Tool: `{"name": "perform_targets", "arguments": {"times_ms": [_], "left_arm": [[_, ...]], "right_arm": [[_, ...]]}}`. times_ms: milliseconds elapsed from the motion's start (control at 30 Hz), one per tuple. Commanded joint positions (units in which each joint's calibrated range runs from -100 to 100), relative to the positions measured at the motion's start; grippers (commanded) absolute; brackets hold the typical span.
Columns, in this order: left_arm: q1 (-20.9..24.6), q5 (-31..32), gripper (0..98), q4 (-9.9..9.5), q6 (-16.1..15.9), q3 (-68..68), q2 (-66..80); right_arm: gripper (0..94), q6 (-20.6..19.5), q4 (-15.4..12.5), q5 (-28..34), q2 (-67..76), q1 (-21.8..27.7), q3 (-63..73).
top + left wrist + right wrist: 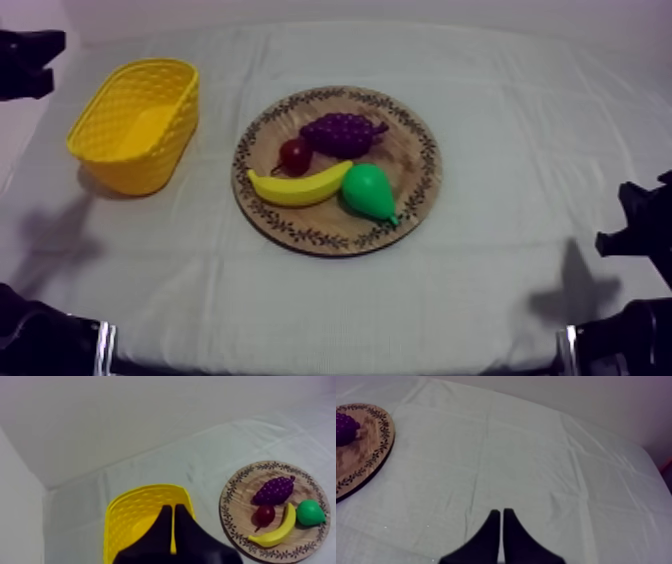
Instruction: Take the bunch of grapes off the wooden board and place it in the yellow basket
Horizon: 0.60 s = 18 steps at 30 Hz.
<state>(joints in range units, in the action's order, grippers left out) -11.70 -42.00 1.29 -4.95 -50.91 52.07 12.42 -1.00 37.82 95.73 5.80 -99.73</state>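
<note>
Lying on the round wooden board (418, 150), the bunch of grapes (343, 133) takes the far part of it, and its stem points toward my right side. The small red fruit (295, 155) sits just beside the grapes, on the side that faces the yellow basket (150, 165); the two seem to touch. The banana (298, 186) lies across the near part of the board, close under the small red fruit. The pear (368, 192) is next to the banana, its narrow end turned toward the near rim. From above, nothing covers the grapes.

The yellow basket stands upright on the worktop (500, 260) at my left side, apart from the board, with a strip of bare grey-white cloth (215, 215) between them.

The left end effector (173, 507) is clenched on nothing: its two black fingers lie together as a narrow wedge. It hangs above the near rim of the basket, and the board with all four fruits is off to one side of it. The right end effector (501, 511) is also clenched and holds nothing. It hovers over bare cloth, well apart from the board, whose patterned rim and part of the grapes appear beyond it.
</note>
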Motion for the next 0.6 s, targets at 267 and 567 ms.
{"name": "perform_targets", "arguments": {"times_ms": [267,567], "left_arm": [[-6.4,-0.9,0.0,0.83,-4.6,10.0,-16.6],[-10.7,-5.0,0.0,4.11,-10.2,20.4,-27.6]], "right_arm": [[0.2,0.0,0.0,0.0,0.0,0.0,0.0],[0.2,0.0,0.0,0.0,0.0,0.0,0.0]]}}
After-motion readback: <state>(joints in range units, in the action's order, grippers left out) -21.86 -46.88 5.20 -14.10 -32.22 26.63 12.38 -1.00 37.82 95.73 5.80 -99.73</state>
